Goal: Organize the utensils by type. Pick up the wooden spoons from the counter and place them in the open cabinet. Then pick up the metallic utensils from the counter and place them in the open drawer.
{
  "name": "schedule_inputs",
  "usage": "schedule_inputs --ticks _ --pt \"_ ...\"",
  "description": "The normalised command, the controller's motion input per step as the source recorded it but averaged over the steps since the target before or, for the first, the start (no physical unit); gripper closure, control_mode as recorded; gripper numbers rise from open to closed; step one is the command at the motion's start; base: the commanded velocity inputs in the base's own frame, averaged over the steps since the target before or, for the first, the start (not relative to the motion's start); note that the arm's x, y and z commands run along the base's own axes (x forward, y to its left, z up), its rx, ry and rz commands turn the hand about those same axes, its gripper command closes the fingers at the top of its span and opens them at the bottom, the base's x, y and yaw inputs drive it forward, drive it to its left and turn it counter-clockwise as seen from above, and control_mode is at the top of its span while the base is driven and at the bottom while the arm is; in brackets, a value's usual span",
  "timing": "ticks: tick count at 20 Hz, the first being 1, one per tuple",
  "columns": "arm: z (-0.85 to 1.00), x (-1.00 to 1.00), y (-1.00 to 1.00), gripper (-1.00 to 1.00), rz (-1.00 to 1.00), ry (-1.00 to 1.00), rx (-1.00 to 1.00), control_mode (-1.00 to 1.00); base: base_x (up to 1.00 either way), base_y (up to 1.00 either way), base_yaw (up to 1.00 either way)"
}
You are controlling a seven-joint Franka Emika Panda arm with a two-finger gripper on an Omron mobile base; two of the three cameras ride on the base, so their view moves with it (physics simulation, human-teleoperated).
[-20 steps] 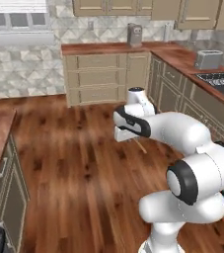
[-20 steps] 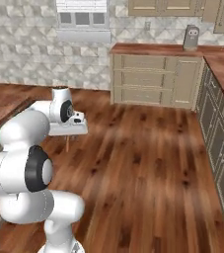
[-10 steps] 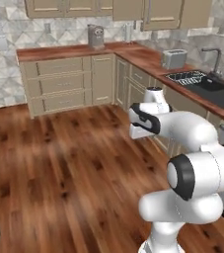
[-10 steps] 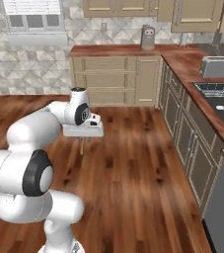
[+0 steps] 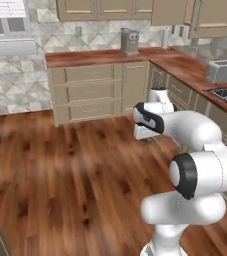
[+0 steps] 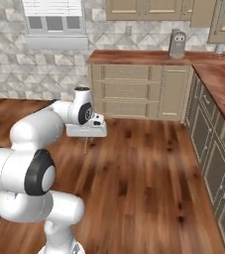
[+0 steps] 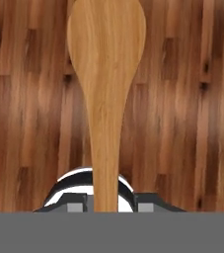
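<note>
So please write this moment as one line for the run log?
phase: carrying | gripper: shut on wooden spoon | spoon: points away from hand, over wood floor | arm: held out over the floor, counter ahead

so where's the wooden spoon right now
The wooden spoon is clamped in the tool, bowl end pointing away from it over the wood floor; in the right base view it hangs below the hand, mid-room.

The arm is folded forward from its base, with the elbow raised and the wrist bent downward. The gripper (image 7: 106,205) is pointed at the floor and is closed on the handle of the wooden spoon (image 7: 106,94), held lengthwise.
</note>
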Motion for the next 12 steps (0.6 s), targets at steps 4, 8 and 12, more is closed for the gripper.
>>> schedule_inputs --ticks 4,8,12 --pt "0.00 0.00 0.00 1.00 0.00 0.00 0.00 1.00 1.00 0.00 0.25" --pt "0.00 0.00 0.00 1.00 0.00 0.00 0.00 1.00 1.00 -0.01 0.24" --pt "0.00 0.00 0.00 1.00 0.00 0.00 0.00 1.00 1.00 -0.04 0.20"
